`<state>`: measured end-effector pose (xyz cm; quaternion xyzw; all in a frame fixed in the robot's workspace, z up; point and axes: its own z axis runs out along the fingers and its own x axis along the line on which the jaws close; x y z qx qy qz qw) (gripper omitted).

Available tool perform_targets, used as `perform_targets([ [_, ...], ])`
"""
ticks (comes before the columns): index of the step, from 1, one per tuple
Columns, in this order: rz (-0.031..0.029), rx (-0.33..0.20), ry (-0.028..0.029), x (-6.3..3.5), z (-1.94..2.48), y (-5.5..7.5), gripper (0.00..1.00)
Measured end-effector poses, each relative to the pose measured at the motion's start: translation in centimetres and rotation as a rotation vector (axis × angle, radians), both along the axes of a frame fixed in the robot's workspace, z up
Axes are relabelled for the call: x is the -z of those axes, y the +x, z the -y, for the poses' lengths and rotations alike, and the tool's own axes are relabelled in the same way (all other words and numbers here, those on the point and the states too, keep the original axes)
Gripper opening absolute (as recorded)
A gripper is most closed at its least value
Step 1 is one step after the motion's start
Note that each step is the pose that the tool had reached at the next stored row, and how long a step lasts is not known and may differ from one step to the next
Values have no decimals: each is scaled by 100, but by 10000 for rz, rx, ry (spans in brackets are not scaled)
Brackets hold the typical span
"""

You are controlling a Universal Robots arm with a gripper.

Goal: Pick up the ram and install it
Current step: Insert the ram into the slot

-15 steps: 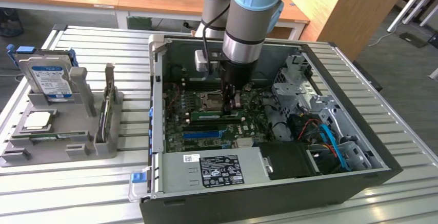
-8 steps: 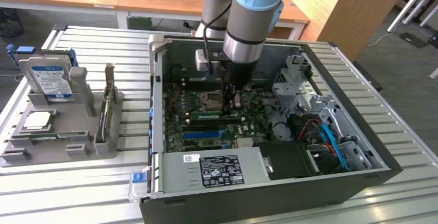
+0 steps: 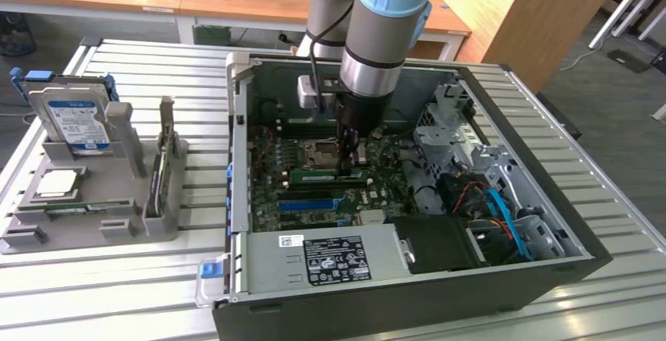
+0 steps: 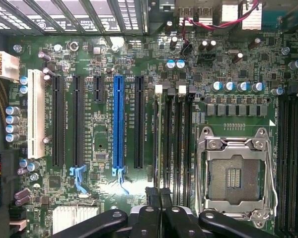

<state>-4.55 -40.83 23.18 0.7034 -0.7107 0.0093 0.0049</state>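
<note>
Clamping claw (image 3: 348, 168) shut on ram (image 3: 315, 175), pinching its thin top edge between the fingers (image 4: 151, 199). Holding ram upright along a slot (image 4: 159, 90) just beside the empty socket (image 3: 320, 151), on the board (image 3: 302, 200) inside the open case (image 3: 416, 298), well apart from the tray (image 3: 62, 237) at the exterior view's left.

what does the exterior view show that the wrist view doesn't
Exterior view: the arm, the grey holder with the hard drive and processor, the power supply, the ram seen side-on in its slot. Wrist view: white latches on the memory slots, a row of small capacitors. Both: the shut jaws down at the memory slots, beside the open processor socket.
</note>
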Motion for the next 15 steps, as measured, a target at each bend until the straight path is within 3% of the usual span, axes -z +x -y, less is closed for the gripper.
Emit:
perform_targets([
  [15, -1, -1, -1, 7, 0, 10, 12],
])
